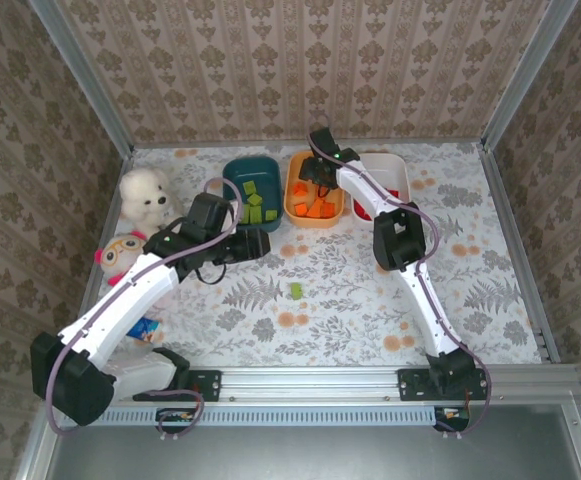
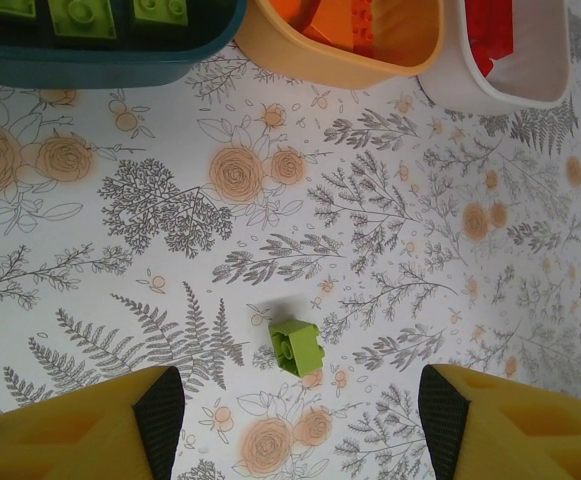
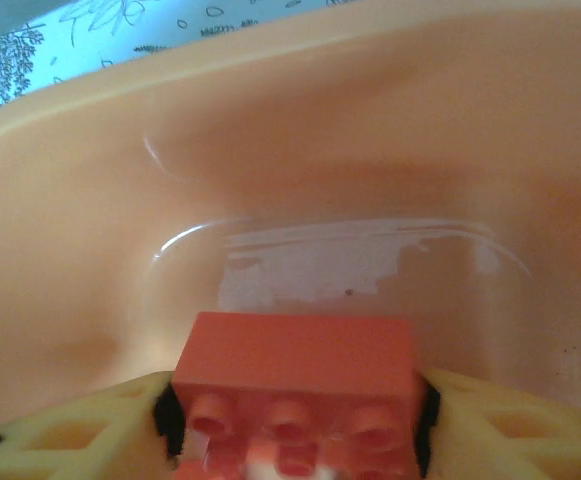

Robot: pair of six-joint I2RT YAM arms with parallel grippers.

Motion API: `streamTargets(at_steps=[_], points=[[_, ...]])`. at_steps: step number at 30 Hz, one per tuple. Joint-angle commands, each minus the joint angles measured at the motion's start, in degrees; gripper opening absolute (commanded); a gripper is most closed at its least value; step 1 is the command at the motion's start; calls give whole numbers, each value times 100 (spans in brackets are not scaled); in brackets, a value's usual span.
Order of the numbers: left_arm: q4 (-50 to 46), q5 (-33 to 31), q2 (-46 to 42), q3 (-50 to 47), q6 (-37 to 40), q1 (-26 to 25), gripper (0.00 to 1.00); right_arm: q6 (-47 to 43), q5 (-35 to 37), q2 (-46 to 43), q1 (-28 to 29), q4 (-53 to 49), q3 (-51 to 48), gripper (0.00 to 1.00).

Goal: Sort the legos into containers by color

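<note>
Orange brick (image 3: 295,350) is positioned between the right gripper (image 3: 297,410) jaws inside the matching orange tub (image 3: 70,250), grip unclear; the left gripper (image 2: 300,410) is spread empty above the green brick (image 2: 295,345).

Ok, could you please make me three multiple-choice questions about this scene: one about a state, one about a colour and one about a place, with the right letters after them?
1. The left hand is: A open and empty; B shut on a brick; C shut on a tub's rim.
2. The bricks in the white tub are: A green; B orange; C red.
3. The loose green brick lies: A in the white tub; B on the table; C between the left hand's fingers.

Answers: 1 A, its fingers stand wide apart with nothing between them. 2 C, red bricks show above its rim. 3 B, it sits on the flowered table top, apart from the tubs and ahead of the hand.
</note>
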Motion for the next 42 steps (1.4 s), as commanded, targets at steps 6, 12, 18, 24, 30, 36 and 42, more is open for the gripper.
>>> streamTargets(at_steps=[6,12,18,24,30,36,42], points=[[-398,199,403,308,716,-225,67,-483,292,-603,211,-54,284,80],[-624,-36,783,373,796,-566,68,-431,406,-1663,254,-235,-76,76],[-723,-342,1441,617,327,-1006,70,-564,65,-4095,424,999,-2895,71],[-1099,-548,2442,1245,-316,-1440,71,-749,-584,-6647,687,1438,-6165,72],[-1868,-695,3377,1943,-881,-1782,71,-767,-1863,-9199,739,1158,-8576,75],[-2305,-687,3949,2295,-1236,-1929,71,-620,-2074,-10904,732,109,-9529,78],[-2117,-747,4264,2293,-1359,-1995,71,-570,-2020,-11189,725,-87,-9562,78]])
